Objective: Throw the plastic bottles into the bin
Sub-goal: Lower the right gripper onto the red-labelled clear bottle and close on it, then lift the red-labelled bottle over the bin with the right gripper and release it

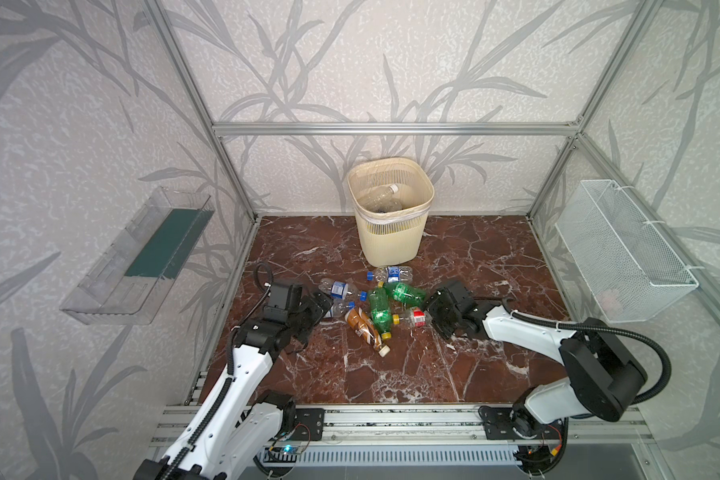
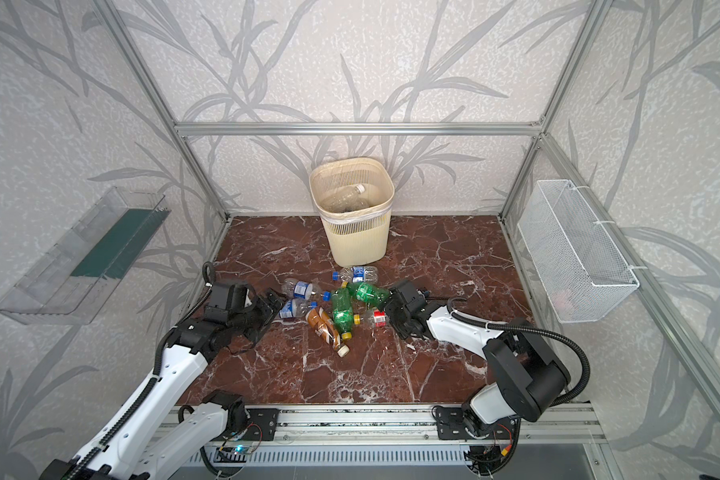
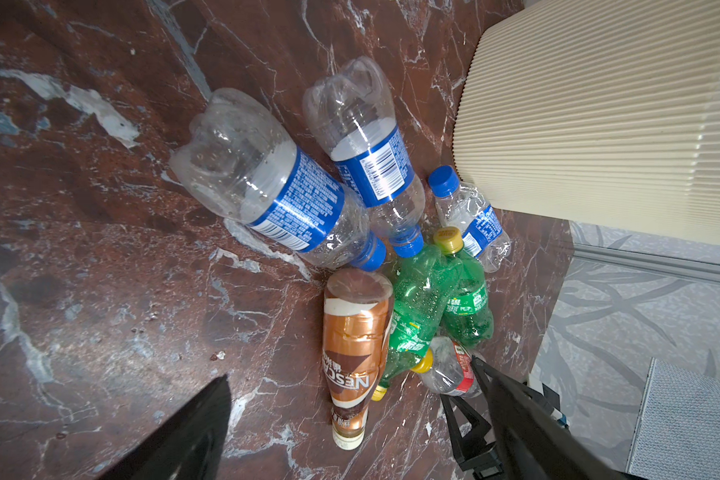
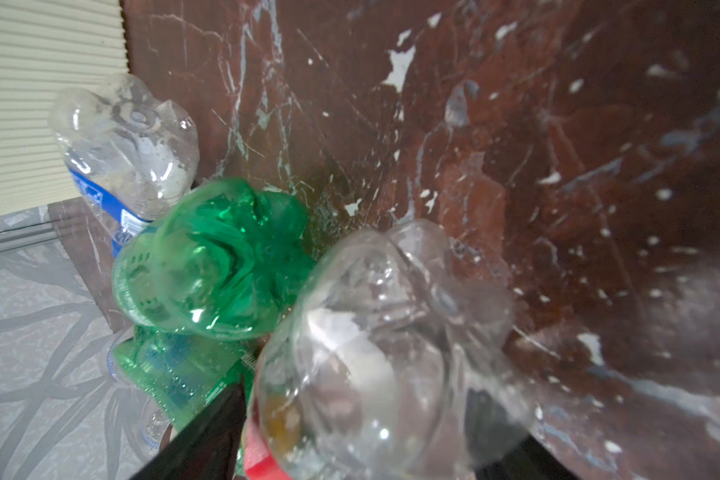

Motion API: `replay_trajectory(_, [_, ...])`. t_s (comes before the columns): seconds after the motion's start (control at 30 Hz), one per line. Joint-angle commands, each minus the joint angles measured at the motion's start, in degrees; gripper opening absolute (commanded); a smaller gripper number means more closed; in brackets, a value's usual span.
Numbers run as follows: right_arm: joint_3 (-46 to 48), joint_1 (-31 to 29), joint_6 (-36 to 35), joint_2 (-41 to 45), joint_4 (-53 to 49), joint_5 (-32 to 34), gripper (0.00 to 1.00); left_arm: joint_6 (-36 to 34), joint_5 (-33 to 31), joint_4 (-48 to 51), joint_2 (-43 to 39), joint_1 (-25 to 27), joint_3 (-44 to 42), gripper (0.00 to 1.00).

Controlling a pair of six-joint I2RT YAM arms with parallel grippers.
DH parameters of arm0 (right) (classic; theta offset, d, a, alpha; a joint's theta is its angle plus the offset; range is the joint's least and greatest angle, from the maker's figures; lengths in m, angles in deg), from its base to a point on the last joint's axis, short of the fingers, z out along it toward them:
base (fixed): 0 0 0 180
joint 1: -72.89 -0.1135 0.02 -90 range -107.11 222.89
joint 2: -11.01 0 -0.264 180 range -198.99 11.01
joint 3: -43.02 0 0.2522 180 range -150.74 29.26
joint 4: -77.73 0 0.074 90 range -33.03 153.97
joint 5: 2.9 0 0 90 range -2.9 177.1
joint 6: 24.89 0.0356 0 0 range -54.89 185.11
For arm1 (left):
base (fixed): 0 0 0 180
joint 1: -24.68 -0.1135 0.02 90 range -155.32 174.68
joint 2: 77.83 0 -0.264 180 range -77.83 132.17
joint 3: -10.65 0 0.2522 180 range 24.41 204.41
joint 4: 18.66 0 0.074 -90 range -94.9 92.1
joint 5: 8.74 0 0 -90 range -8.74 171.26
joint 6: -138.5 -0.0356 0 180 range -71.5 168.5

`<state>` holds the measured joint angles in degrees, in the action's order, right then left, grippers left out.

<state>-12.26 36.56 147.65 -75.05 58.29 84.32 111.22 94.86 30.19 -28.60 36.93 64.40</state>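
Right gripper [image 4: 362, 395] straddles the red-labelled bottle [image 1: 416, 318] lying on the table [image 1: 454, 374]; clamped or not, I can't tell. Left gripper [image 3: 350, 370] gapes wide by the heap. At least one clear bottle [image 1: 383, 195] sits in the bin [image 1: 391, 245]; seven plastic bottles [image 1: 377, 307] lie just before it, yet to go.

seven plastic bottles [image 1: 378, 307] lying clustered just before the upright cream ribbed bin [image 1: 391, 245], clear bottle [image 1: 381, 196] inside it

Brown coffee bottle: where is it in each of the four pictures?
In a top view: brown bottle, just below centre.
In a top view: also just below centre.
Left wrist: lower middle.
Right wrist: not in it.
Shared landmark: the cream bin, in all four.
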Motion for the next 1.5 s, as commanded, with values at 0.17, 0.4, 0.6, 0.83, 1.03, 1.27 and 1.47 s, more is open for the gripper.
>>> replay_trajectory(0.17, [1.98, -0.34, -3.90, 2.11, -3.41, 2.24, 0.67, 0.77, -0.98, -0.12, -0.76, -0.15, -1.69, 0.96])
replay_trajectory(0.4, [4.75, 0.18, -12.79, 9.64, -11.98, 4.01, 0.53, 0.69, -1.15, -0.64, 0.04, -0.16, -1.78, 0.96])
replay_trajectory(0.6, [4.60, 0.74, -25.21, 9.97, -18.84, 0.90, 0.52, 0.50, -0.36, -1.53, 1.71, -0.21, -1.76, 0.96])
replay_trajectory(0.83, [9.45, 0.71, -33.57, 14.95, -16.62, -2.44, 0.52, 0.03, 1.17, -1.70, 3.15, -0.19, -1.45, 0.96])
replay_trajectory(1.03, [12.88, 0.76, -37.41, 22.43, -12.73, -1.34, 0.50, 0.24, 0.83, -1.61, 2.49, -0.21, -1.85, 0.96])
replay_trajectory(1.27, [12.64, 0.88, -40.92, 28.88, -9.80, 0.47, 0.50, 0.06, 1.08, -0.69, 2.57, -0.20, -1.73, 0.96])
replay_trajectory(1.47, [1.79, 2.97, -45.45, 32.83, -10.10, 1.33, 0.50, 0.68, 0.29, -0.12, 2.40, -0.21, -1.01, 0.96])
